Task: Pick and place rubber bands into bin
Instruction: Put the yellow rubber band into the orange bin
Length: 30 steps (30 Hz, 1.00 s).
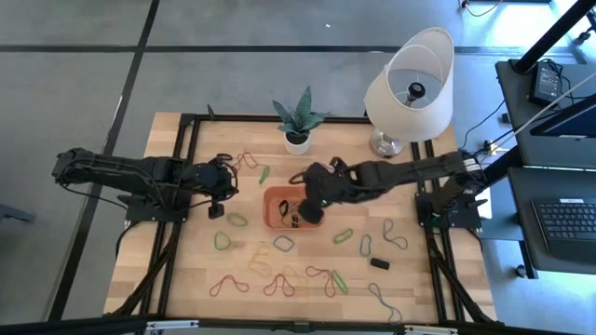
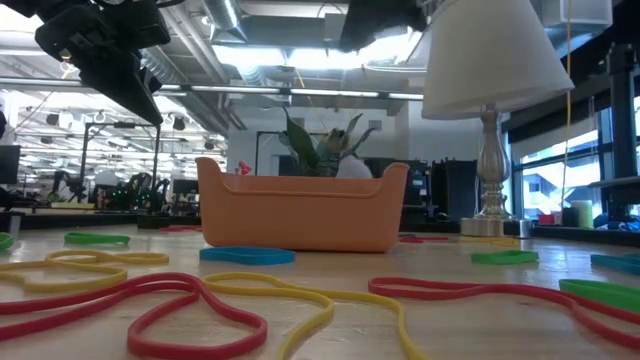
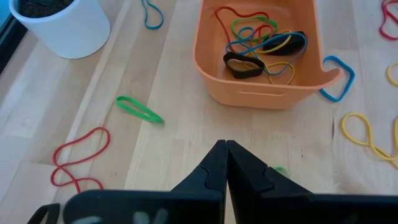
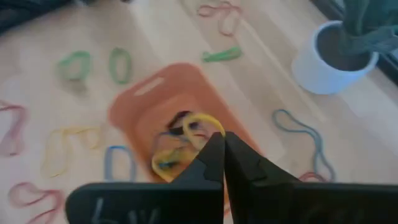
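Observation:
The orange-red bin (image 1: 282, 207) sits mid-table and holds several red, green, blue, yellow and black bands (image 3: 258, 46). More rubber bands (image 1: 279, 279) lie scattered on the wood around it. My right gripper (image 4: 222, 135) hovers over the bin, shut, with a yellow band (image 4: 200, 121) at its fingertips. My left gripper (image 3: 225, 144) hangs raised over the table to the bin's left, shut and empty. A green band (image 3: 139, 109) and a red one (image 3: 78, 155) lie near it. My right gripper pinches a yellow rubber band (image 4: 211, 124) between its two shut fingertips, coming from above and pointing down. The band's loop stands out beside the tips, lifted clear over the bin's inside. The picture is blurred, so which part of the loop is pinched does not show.
A white plant pot (image 1: 296, 140) stands just beyond the bin's far side and a lamp (image 1: 410, 84) at the far right corner. A small black block (image 1: 379, 263) lies right of the bin. Dark frame rails (image 1: 182, 186) run along the table's sides.

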### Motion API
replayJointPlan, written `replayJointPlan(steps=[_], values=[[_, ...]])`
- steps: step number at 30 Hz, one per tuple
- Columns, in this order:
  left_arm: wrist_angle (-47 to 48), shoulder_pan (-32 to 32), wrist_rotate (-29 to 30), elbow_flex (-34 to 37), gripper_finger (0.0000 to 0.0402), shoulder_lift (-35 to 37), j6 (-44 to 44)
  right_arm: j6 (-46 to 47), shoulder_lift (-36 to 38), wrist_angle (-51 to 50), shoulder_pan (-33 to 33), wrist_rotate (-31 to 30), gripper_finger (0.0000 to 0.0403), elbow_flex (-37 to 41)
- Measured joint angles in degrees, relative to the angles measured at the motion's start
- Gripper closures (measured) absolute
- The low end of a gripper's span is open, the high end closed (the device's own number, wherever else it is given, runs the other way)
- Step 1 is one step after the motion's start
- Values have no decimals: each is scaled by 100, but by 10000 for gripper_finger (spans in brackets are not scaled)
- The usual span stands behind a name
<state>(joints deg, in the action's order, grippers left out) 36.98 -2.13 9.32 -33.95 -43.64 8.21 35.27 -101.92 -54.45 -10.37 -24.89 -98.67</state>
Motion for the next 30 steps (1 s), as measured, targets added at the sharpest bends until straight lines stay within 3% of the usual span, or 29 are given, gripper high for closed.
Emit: replayJointPlan(steps=[18, 30], values=[[-3, 0, -2, -2, 398, 0, 17, -449, -1621, 35, 631, 1426, 396, 7], [-1, 0, -2, -2, 398, 0, 15, -261, -1739, -48, 641, 1476, 342, 7]])
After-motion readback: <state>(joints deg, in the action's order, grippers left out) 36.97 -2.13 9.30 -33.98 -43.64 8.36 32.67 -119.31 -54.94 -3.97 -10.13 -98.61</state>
